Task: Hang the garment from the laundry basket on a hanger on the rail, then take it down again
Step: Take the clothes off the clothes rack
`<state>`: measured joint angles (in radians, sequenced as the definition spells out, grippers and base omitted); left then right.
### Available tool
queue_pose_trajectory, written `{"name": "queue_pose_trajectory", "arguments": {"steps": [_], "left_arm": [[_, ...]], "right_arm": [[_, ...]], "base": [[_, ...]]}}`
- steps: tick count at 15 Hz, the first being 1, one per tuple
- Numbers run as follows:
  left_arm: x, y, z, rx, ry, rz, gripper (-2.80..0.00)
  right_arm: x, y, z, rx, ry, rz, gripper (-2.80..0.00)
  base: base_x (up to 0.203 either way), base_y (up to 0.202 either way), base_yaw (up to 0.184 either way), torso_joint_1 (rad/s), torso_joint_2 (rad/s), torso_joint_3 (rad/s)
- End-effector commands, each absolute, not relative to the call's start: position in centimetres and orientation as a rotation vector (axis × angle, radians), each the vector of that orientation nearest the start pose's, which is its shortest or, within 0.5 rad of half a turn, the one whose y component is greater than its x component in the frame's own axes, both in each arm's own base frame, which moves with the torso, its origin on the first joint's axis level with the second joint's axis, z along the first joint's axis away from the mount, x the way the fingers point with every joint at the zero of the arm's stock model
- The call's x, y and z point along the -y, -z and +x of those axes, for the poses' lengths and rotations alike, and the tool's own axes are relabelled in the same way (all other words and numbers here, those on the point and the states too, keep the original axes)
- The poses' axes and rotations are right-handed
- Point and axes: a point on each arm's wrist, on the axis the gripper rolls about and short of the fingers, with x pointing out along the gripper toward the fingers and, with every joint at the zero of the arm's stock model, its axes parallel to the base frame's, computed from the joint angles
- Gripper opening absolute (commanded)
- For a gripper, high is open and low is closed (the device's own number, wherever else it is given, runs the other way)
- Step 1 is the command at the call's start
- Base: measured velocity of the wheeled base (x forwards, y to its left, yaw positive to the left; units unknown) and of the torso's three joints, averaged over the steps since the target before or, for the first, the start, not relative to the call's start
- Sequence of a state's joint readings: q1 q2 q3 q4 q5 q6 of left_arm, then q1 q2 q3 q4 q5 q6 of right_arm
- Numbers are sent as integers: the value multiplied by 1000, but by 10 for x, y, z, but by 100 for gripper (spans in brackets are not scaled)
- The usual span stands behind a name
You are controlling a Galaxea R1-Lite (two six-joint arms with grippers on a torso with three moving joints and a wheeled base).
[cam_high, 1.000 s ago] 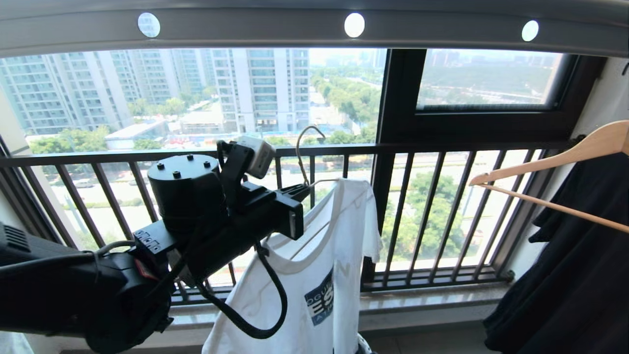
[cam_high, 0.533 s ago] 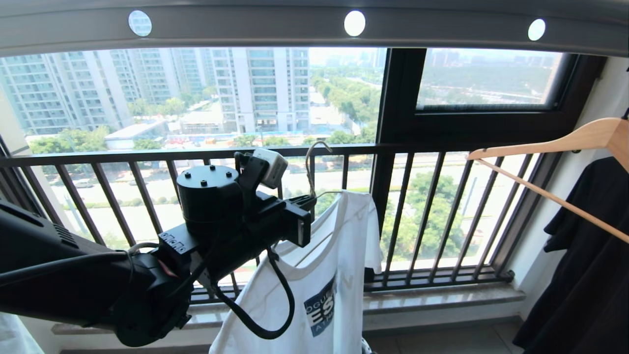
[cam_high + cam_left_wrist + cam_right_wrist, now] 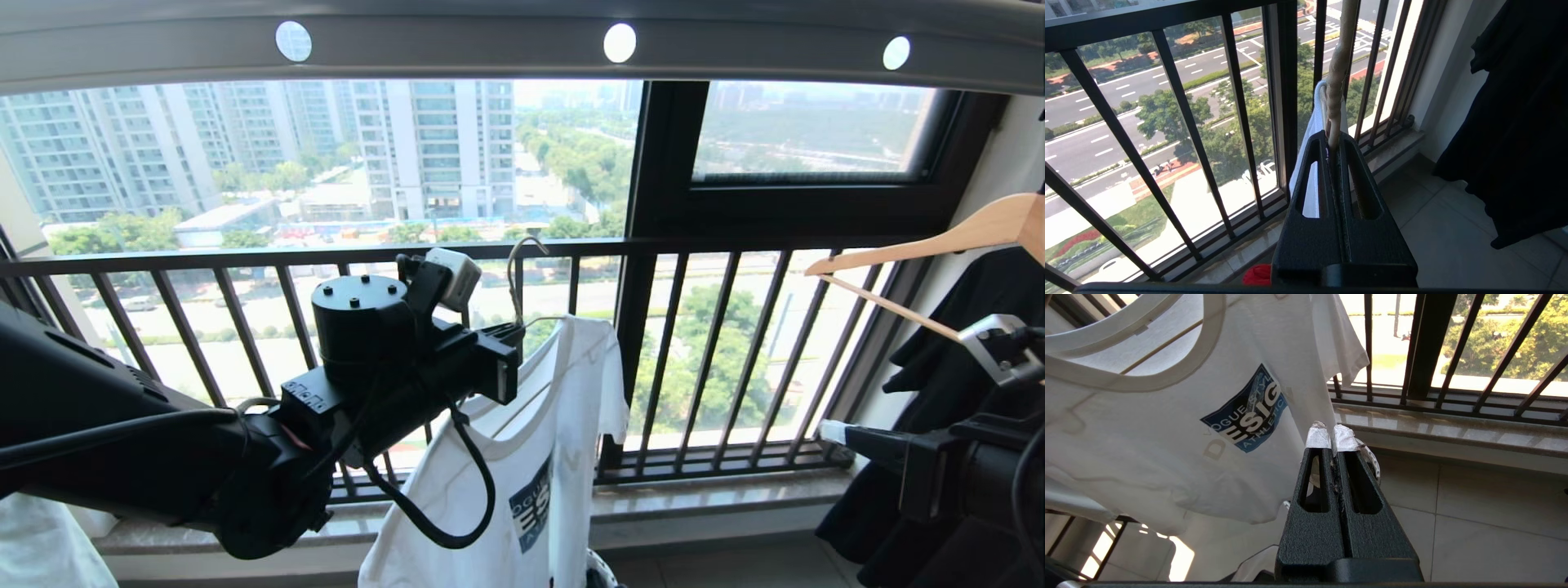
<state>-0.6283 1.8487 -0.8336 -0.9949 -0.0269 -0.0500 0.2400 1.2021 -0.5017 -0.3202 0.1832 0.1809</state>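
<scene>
The white garment [image 3: 539, 457] with its blue chest print hangs on the cream wire hanger [image 3: 516, 278]. My left gripper [image 3: 516, 331] is shut on the hanger's twisted neck [image 3: 1336, 90], and white cloth [image 3: 1312, 134] shows just beyond its fingers. The hook stands free in the air, well below the grey holed rail [image 3: 457, 49] overhead. My right gripper [image 3: 833, 431] is at the lower right, shut and empty, its taped tips [image 3: 1332, 437] pointing towards the garment's hem side [image 3: 1167, 428]. A sliver of the laundry basket's woven rim [image 3: 1372, 459] shows behind its fingers.
A thick wooden hanger [image 3: 922, 245] and a black garment [image 3: 963, 392] hang at the right wall. The dark balcony railing [image 3: 702, 245] and stone sill [image 3: 718, 498] stand right behind the shirt. Something red [image 3: 1257, 274] shows below.
My right arm has risen into the head view at the lower right. The left gripper keeps hold of the hanger and has barely moved. The wooden hanger has swayed.
</scene>
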Motion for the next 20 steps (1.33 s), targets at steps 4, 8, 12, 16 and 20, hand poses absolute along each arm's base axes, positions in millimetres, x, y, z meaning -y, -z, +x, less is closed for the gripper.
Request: {"name": "queue_pose_trajectory", "arguments": {"steps": [4,8,12,16,20], "left_arm": [[206,-173,285,-49,634,-80,-280],[211,-170,303,-38,517,-103,-280],[213,-172,308,-34,504,-150,-280],[212,-177,306,-26,503,-168,-280],[212,-178,305,-24,505,-169,-280]], "right_arm": [[-94,-163,283,-469,-398,144,-280],[-130,-164,344,-383,-452,58,0],[-175,-150,378,-377,-398,1,0],[-210,-130,378,-338,-346,-7,0],[-221,-129,379,-265,-295,4,0]], "base": [[0,0,0,0,0,0],[0,0,0,0,0,0],[0,0,0,0,0,0],[0,0,0,0,0,0],[0,0,0,0,0,0]]}}
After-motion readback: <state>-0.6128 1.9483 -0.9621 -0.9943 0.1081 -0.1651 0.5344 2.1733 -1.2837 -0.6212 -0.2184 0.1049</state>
